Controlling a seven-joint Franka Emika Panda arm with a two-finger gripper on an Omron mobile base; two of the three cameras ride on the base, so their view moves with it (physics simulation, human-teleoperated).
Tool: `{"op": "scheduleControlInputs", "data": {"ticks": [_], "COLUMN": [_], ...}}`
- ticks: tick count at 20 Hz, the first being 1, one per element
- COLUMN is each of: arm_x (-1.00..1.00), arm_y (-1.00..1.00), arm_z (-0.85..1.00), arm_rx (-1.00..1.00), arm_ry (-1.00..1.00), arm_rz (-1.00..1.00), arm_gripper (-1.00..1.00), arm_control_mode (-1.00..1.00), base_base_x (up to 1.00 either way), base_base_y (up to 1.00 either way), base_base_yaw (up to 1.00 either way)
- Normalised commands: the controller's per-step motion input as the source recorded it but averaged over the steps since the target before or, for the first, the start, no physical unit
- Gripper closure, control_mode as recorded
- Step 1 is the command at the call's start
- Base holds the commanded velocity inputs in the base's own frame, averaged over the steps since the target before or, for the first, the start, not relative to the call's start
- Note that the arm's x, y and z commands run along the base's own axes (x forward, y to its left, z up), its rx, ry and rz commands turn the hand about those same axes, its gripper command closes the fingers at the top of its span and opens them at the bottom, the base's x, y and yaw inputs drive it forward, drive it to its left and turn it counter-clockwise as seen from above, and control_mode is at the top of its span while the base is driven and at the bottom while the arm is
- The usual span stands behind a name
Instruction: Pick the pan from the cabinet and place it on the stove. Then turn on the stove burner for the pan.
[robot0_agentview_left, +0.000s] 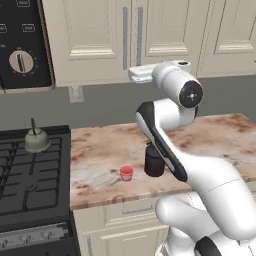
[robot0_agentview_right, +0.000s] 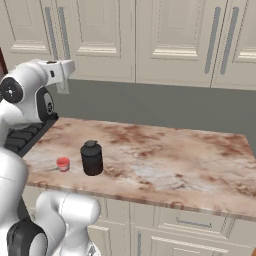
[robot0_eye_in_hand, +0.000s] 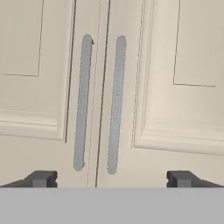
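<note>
Two closed cabinet (robot0_eye_in_hand: 144, 87) doors, contents hidden behind them.

The cream-beige wall cabinet with panelled doors (robot0_agentview_left: 100, 35) hangs above the brown-veined marble counter (robot0_agentview_left: 210, 135). Left of that counter stands the black gas range with cast-iron grates (robot0_agentview_left: 30, 180), a small grey-green kettle (robot0_agentview_left: 36, 140) on its rear grate. On the counter, a small red cup (robot0_agentview_left: 126, 173) sits just left of a black lidded jar (robot0_agentview_right: 92, 158), near the front edge.
</note>
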Motion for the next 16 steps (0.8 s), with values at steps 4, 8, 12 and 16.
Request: {"op": "scheduleControlInputs", "data": {"ticks": [4, 8, 12, 16], "arm_x": [0.00, 0.03, 0.14, 0.32], "arm_y": [0.00, 0.00, 0.00, 0.00], "arm_z": [0.45, 0.36, 0.29, 0.12], "arm_rx": [0.00, 0.00, 0.02, 0.04], "arm_ry": [-0.23, -0.15, -0.05, 0.01], "arm_rz": [0.00, 0.00, 0.00, -0.05], "arm_gripper": [-1.00, -1.00, -1.00, -1.00], "arm_control_mode": [-1.00, -1.00, -1.00, -1.00], "base_base_x": [0.00, 0.00, 0.00, 0.00], "base_base_y": [0.00, 0.00, 0.00, 0.00], "base_base_yaw": [0.00, 0.00, 0.00, 0.00]}}
